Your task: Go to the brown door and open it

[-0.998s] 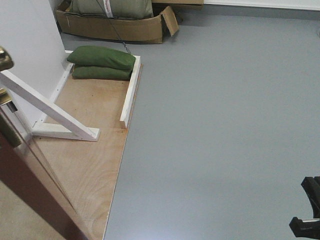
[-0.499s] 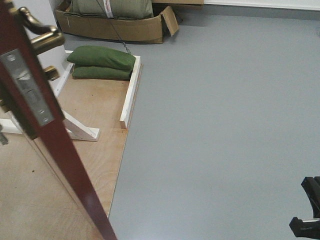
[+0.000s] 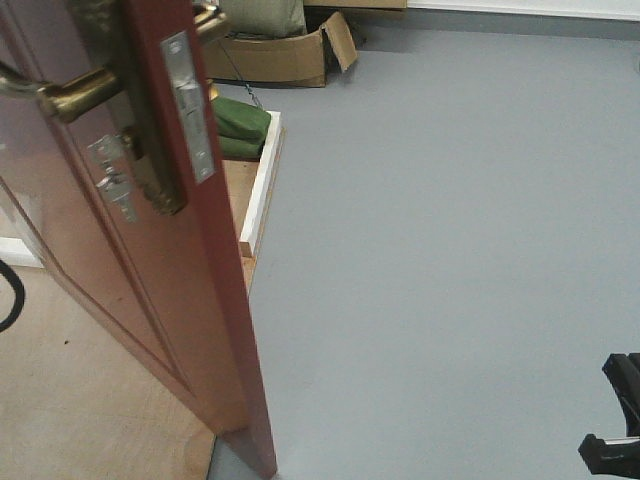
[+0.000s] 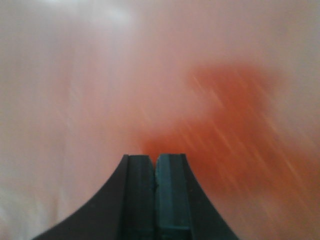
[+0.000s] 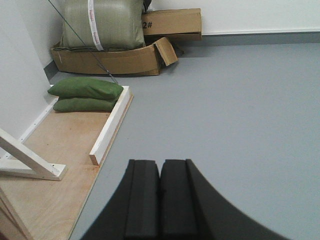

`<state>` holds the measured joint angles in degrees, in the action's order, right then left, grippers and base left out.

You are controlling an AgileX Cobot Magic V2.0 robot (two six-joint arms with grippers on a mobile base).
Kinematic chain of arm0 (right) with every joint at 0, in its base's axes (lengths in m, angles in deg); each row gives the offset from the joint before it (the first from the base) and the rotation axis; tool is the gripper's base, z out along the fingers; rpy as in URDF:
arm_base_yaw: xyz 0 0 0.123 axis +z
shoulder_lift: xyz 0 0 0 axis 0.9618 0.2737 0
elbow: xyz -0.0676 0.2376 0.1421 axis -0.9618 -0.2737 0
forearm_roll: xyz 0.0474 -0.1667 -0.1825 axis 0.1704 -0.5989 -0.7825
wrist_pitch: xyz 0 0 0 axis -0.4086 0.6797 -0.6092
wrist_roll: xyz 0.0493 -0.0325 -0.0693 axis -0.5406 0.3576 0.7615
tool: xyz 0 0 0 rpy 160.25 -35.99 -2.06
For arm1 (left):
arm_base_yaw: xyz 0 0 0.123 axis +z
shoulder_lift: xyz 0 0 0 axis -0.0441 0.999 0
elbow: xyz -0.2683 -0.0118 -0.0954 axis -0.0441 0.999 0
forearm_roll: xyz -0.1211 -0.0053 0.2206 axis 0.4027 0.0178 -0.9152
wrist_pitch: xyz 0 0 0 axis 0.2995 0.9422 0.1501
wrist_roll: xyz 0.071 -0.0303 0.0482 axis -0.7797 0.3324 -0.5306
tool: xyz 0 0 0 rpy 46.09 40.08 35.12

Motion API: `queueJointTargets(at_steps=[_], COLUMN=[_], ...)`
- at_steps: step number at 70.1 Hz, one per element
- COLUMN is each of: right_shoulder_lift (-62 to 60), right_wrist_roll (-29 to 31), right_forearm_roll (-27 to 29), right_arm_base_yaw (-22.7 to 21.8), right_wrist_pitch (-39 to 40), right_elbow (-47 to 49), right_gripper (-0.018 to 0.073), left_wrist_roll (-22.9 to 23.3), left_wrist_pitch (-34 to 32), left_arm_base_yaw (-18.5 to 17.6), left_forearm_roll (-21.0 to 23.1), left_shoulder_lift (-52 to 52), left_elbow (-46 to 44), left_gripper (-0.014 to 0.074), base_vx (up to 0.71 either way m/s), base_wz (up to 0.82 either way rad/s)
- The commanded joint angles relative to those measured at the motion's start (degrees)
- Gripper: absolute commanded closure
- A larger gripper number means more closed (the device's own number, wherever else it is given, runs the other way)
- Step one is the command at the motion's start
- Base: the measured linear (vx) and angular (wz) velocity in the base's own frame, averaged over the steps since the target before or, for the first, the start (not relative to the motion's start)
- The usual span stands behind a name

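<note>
The brown door (image 3: pixel 130 300) fills the left of the front view, glossy reddish-brown, its edge turned toward me with a silver latch plate (image 3: pixel 188 105). Its brass lever handle (image 3: pixel 70 95) juts left from an ornate backplate, and small silver keys (image 3: pixel 112 180) hang below it. My left gripper (image 4: pixel 155 157) is shut with nothing between its pads, close before a blurred reddish surface (image 4: pixel 235 115). My right gripper (image 5: pixel 160 162) is shut and empty over the grey floor (image 5: pixel 235 110); only a bit of the door shows in the right wrist view, at the bottom left corner.
Two green sandbags (image 5: pixel 85 92) lie on a plywood base (image 5: pixel 55 150) edged by a white wooden strip (image 5: pixel 110 125). A white diagonal brace (image 5: pixel 27 157) props the white wall panel (image 5: pixel 17 75). Cardboard boxes (image 5: pixel 110 60) stand by the far wall.
The door's edge has swung to the right across the front view and now covers the white brace and most of the plywood. The right arm has not moved.
</note>
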<state>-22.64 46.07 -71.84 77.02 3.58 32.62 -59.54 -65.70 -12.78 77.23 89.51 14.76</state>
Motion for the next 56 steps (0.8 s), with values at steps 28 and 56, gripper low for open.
queueJointTargets(at_steps=[28,56], right_shoulder_lift=[-0.89,-0.89], right_wrist_roll=[0.63,0.63], right_forearm_roll=[-0.3,-0.3], right_arm_base_yaw=[-0.05,-0.05], right_wrist_pitch=[4.59,4.59], right_elbow=[-0.11,-0.11], right_gripper=[0.0559,0.0559], left_wrist_roll=[0.29,0.29], left_wrist_pitch=[6.68,6.68], left_arm_base_yaw=[-1.09,-1.09], left_forearm_roll=[5.89,5.89], left_shoulder_lift=[1.91,1.91], left_elbow=[-1.46,-1.46], left_gripper=[0.058,0.058], base_vx=[0.0,0.0], base_wz=[0.0,0.0])
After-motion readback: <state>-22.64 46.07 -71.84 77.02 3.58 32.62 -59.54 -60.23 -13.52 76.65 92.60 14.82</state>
